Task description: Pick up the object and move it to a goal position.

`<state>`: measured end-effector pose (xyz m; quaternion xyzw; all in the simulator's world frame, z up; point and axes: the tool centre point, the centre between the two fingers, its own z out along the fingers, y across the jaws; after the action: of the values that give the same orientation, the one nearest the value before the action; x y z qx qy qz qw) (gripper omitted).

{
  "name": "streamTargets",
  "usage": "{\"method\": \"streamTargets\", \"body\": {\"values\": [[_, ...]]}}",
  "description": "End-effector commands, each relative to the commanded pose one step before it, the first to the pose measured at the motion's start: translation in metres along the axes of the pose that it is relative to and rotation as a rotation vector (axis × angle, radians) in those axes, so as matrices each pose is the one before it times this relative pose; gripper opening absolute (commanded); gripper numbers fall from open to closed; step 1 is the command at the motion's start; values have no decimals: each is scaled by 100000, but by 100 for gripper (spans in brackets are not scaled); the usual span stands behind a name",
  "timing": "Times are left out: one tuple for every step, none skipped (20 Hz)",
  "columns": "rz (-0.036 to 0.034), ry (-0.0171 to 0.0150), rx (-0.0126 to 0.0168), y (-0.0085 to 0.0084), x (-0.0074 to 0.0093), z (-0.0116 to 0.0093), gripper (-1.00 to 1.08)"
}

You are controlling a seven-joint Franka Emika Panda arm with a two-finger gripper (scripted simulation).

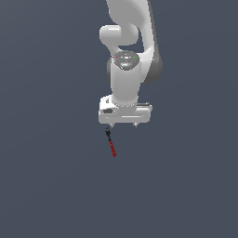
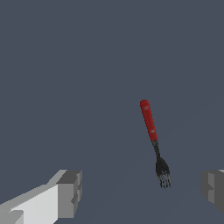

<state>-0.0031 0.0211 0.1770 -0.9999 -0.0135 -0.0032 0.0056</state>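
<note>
The fork (image 2: 154, 140) is small, with a red handle, a thin dark neck and a black tined head. It lies flat on the plain grey-blue floor (image 2: 87, 65). Its tines point back toward me and its handle points away, at a slight slant. My gripper (image 2: 142, 192) hangs above it with the jaws spread wide apart, holding nothing and touching nothing. The tined head sits between my fingers (image 2: 70, 192), nearer one of them, while the handle reaches out beyond my fingertips.
</note>
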Motion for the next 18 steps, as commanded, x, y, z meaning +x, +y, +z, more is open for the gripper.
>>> {"method": "streamTargets", "body": {"values": [[0, 0, 0, 1, 0, 0, 100], [41, 55, -7, 48, 10, -14, 100], [141, 180, -17, 154, 26, -52, 100], [222, 280, -27, 247, 46, -77, 100], [320, 398, -40, 345, 62, -115, 100], [421, 509, -53, 438, 79, -153, 100], [489, 566, -61, 480, 87, -181, 100], [420, 458, -48, 381, 71, -158, 100], [340, 342, -34, 275, 53, -131, 100], [252, 225, -19, 171, 36, -100, 100], [154, 109, -5, 73, 17, -64, 100], [0, 0, 0, -36, -3, -19, 100], [-110, -108, 10, -51, -14, 62, 100], [-187, -73, -8, -20, -15, 84, 100], [-243, -48, -21, 27, -12, 114, 100], [-327, -38, -34, 61, -13, 153, 100], [-416, -39, -45, 96, -17, 198, 100], [-534, -54, -55, 115, -24, 253, 100]]}}
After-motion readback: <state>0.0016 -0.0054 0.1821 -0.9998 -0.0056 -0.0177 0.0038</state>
